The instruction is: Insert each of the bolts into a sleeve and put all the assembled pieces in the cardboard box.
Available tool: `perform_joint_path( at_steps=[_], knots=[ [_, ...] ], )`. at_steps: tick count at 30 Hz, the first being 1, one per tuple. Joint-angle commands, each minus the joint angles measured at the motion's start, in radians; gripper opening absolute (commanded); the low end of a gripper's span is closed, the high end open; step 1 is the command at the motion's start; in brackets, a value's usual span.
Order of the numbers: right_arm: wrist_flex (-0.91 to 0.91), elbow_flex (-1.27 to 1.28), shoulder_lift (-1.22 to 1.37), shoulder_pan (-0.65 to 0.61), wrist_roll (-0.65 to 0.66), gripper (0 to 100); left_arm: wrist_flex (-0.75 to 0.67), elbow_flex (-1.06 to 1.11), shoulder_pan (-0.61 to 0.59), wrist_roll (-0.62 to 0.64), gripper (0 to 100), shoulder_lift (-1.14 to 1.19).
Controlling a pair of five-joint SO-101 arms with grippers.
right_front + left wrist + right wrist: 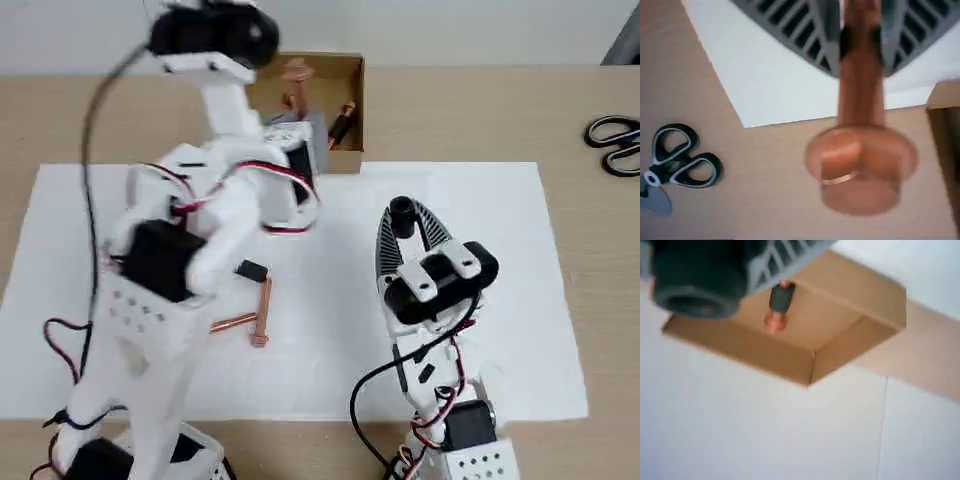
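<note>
My left gripper [297, 112] is over the cardboard box [352, 152] at the table's far side, shut on a copper bolt [295, 78]. The left wrist view shows that bolt [860, 165] head-first, with its bare shaft between the fingers of the left gripper [860, 30]. An assembled piece [343, 122] lies in the box, with its copper head [775, 320] visible in the box [740, 352]. My right gripper [402, 218] is over the paper's middle right, shut on a black sleeve [692, 285]. A loose sleeve [251, 270] and two bolts [262, 310] [232, 323] lie on the paper.
A white paper sheet [330, 370] covers the middle of the wooden table. Black-handled scissors [615, 142] lie at the far right edge, also seen as scissors [682, 162] on the bare wood. The left arm's body stands over the paper's left half.
</note>
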Motion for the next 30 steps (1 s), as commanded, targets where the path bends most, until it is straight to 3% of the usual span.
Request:
perform_joint_path(
  at_steps=[1, 5, 12, 18, 25, 30],
  knots=[
    [-0.067, -0.008, -0.004, -0.004, 0.006, 0.3, -0.262, 0.219, 0.061, -0.008, 1, -0.13],
    [-0.07, -0.008, -0.004, -0.004, 0.006, 0.3, -0.493, 0.36, 0.107, -0.011, 1, -0.241],
    [-0.067, -0.008, -0.004, -0.005, 0.006, 0.3, -0.669, 0.503, 0.19, -0.16, 1, -0.321],
    [-0.07, -0.006, -0.004, -0.051, 0.006, 0.3, -0.7, 0.538, 0.298, -0.161, 1, -0.284],
    [-0.07, 0.005, -0.004, -0.056, 0.008, 0.3, -0.735, 0.556, 0.293, -0.164, 1, -0.267],
    [-0.07, 0.003, -0.004, -0.053, 0.008, 0.3, -0.735, 0.576, 0.196, -0.163, 1, -0.273]
  ],
)
